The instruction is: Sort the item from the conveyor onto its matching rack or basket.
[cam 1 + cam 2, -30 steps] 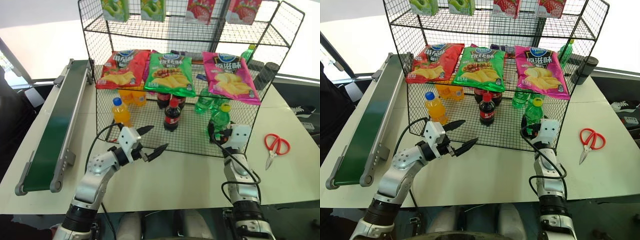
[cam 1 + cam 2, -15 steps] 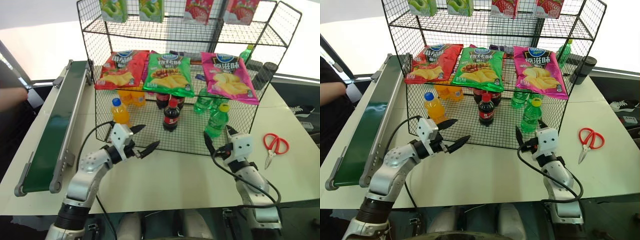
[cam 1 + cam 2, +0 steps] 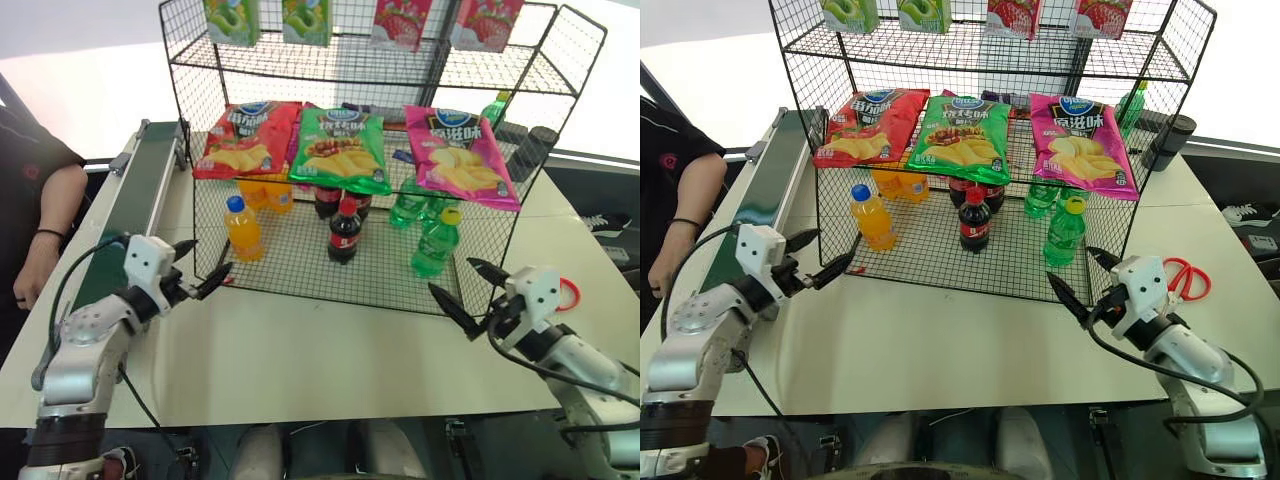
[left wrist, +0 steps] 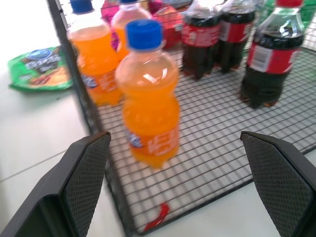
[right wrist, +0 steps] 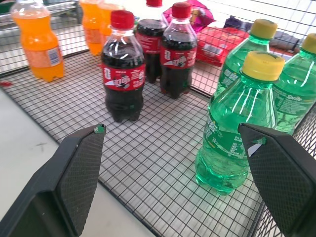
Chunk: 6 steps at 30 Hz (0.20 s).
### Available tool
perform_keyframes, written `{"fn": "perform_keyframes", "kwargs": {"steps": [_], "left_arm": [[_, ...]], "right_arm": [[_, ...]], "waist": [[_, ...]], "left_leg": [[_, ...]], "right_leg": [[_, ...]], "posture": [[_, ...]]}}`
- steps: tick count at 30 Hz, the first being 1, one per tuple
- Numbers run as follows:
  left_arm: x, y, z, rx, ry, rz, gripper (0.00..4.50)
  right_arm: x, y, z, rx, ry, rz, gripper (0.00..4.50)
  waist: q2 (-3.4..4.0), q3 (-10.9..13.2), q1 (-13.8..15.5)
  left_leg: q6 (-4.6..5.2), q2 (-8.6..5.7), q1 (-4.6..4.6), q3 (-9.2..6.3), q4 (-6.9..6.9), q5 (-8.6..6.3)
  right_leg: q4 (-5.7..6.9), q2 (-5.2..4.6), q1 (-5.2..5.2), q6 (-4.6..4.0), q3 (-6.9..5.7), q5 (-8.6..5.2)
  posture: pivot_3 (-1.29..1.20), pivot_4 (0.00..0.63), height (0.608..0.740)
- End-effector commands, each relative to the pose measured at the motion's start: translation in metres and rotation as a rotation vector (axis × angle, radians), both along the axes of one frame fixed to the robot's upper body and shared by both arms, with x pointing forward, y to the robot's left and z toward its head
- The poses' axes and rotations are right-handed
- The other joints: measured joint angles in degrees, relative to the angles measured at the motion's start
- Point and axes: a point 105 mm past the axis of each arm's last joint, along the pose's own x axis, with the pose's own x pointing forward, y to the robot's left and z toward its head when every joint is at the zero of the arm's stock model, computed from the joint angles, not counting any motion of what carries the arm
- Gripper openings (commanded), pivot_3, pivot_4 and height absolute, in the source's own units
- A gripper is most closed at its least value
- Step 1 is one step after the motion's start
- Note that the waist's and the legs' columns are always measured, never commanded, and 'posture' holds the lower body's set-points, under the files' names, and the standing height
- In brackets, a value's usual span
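Both black two-fingered grippers — left (image 3: pixel 202 272), right (image 3: pixel 470 284) — hover spread wide, empty, flanking the large black wire-mesh rack (image 3: pixel 300 268), pointing inward.

I see a white table (image 3: pixel 330 350) with a seam line running across its top, lit brightly enough that the floor behind it (image 3: pixel 90 90) washes out pale. Beyond the table's right edge the floor is dark (image 3: pixel 600 190), with a shoe (image 3: pixel 603 218) lying there. A person in a black shirt (image 3: pixel 25 160) stands at my left.
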Motion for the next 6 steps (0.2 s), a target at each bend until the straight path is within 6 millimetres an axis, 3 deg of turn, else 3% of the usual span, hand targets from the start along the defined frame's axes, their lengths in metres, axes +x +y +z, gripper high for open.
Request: {"fn": "perform_keyframes", "kwargs": {"steps": [1,6], "left_arm": [[-0.0034,0.0104,0.0069,-0.001,-0.023,0.024,4.5],[-0.0081,0.0138,0.0034,-0.009,-0.016,0.032,4.5]], "right_arm": [[-0.0007,-0.0002,0.011,-0.006,-0.029,0.033,4.46],[-0.0018,-0.0003,0.0074,-0.007,-0.017,0.048,4.46]], "waist": [[-0.01,0.01,0.0],[-0.01,0.0,0.02]], "left_leg": [[0.0,0.0,0.0,0.0,0.0,0.0],[0.0,0.01,-0.01,0.0,0.0,0.0]], "right_leg": [[0.0,-0.01,0.0,0.0,0.0,0.0],[0.0,-0.08,0.0,0.0,0.01,0.0]], "posture": [[0.0,0.15,0.74],[0.0,0.15,0.74]]}}
